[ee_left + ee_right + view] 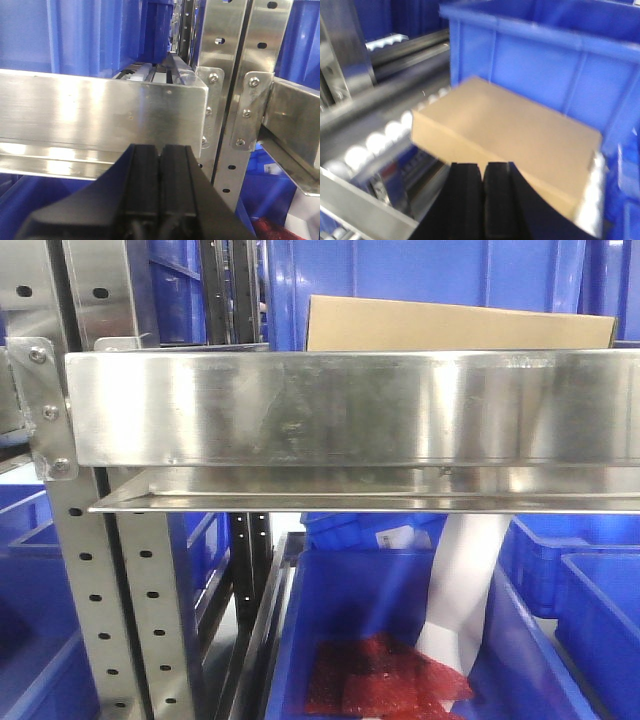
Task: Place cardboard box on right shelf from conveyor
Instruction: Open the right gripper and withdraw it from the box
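Right wrist — cardboard box [505, 135] on right shelf [360, 150]

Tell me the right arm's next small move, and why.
Probably back the right gripper straight away. The cardboard box already lies on the right shelf rollers beside a blue bin, and the fingers look closed, not holding it.

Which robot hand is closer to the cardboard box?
The right. The right gripper sits well clear of the near edge of the cardboard box on the shelf rollers. The left gripper faces the steel front lip, with no box in its view.
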Available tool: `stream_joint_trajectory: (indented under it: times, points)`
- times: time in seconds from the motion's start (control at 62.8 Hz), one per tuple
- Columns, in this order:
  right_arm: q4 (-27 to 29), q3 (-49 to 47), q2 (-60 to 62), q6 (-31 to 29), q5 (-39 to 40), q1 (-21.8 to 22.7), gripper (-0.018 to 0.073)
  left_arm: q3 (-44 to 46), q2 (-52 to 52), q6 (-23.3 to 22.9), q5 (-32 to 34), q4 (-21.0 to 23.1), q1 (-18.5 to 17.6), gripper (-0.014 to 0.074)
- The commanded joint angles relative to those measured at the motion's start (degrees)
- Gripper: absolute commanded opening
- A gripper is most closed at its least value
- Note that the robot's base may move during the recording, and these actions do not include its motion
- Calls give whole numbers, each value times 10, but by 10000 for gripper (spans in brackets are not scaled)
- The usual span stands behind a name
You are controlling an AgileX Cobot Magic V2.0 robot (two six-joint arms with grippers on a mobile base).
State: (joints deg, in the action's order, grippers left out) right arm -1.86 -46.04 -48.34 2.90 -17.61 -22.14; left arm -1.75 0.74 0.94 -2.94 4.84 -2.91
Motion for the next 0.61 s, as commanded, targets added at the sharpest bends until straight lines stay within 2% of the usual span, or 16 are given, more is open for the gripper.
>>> stream_joint_trajectory:
  times: [0.0, 0.191, 0.303, 0.589]
  points:
    - [46, 25, 42, -36, 57, 38, 36, 1, 7, -3, 52, 4, 0, -119]
    - [62, 183, 175, -39, 123, 138, 36, 1, 7, -3, 52, 4, 0, -119]
    - [63, 265, 250, -40, 155, 180, 36, 1, 7, -3, 52, 4, 0, -119]
    - [80, 394, 424, -45, 154, 282, 36, 1, 7, -3, 52, 4, 0, -119]
